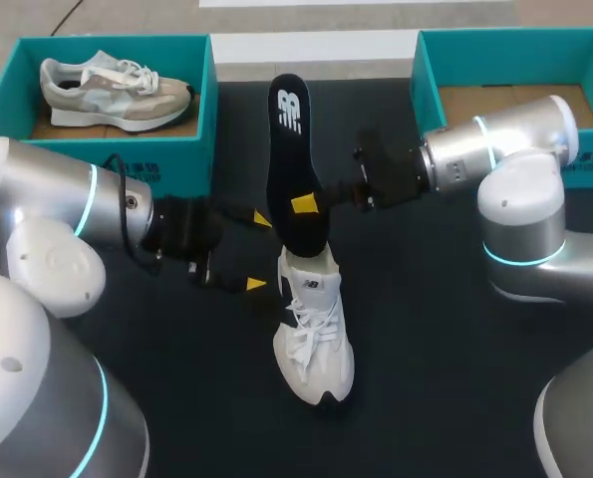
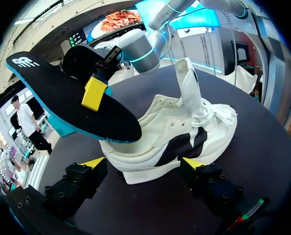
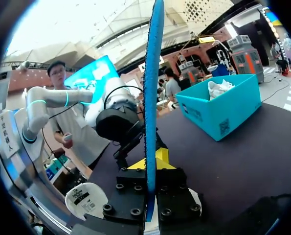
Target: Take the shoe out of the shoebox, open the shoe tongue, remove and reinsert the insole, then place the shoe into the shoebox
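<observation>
1. Left shoebox: teal, at the far left of the desk. It holds a grey-and-beige shoe resting on its sole.
2. Left fingers: spread and holding nothing. The yellow tips sit just beside the heel end of the white shoe. In the left wrist view the shoe lies straight ahead of the tips. Whether they touch it cannot be told.
3. White shoe: mid-desk, on its sole, toe toward the robot and heel away. The tongue stands upright.
4. Insole: black with a blue underside. Its long axis is roughly in line with the shoe's. The near end is at the collar opening and the far end is raised toward the desk's far edge.
5. Right fingers: pinching the insole near mid-length, one on each face. This arm governs the insole, so any slide probably has to follow that long axis through the collar, with the left fingers placed to steady the heel.
6. Right shoebox: teal, with its bare cardboard floor showing, well apart from the white shoe. It is the likely destination.
</observation>
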